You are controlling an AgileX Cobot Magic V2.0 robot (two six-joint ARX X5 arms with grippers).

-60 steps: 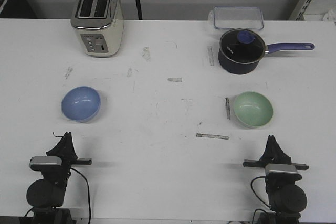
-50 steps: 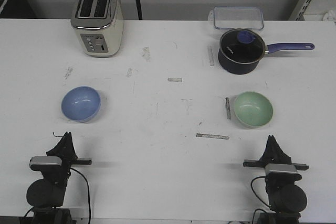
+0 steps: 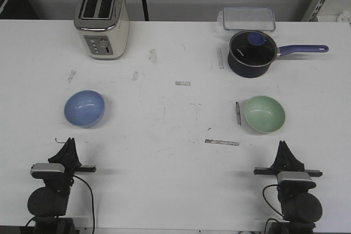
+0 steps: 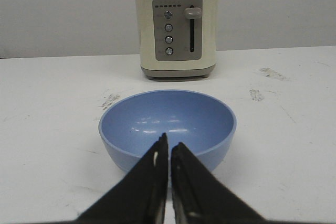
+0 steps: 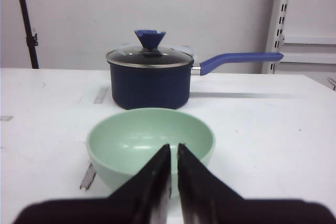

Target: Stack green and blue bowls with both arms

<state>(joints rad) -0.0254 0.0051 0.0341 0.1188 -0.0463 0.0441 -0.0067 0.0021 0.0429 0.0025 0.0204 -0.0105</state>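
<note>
Left arm parked at the near edge of the surface, left side. Left gripper points at the blue bowl; jaws pinched nearly together, only a thin slit between them, holding nothing. Blue bowl sits upright on the left half of the surface, near the jaw tips but apart from them. Behind it, at the far edge, a cream toaster, well apart from the bowl.

Middle of the surface: scuffs and a few short strips of tape.

Right half: green bowl upright, a tape strip just beside its left rim. Well apart from the blue bowl, roughly the same row. Behind it a navy saucepan with a glass lid, purple handle pointing right. A clear lidded container sits just behind the pan at the far edge.

Right arm parked at the near edge, right side. Right gripper aimed at the green bowl; jaws also almost together, narrow gap, nothing in them. Bowl near the tips, not touching.

Bowls not stacked.
</note>
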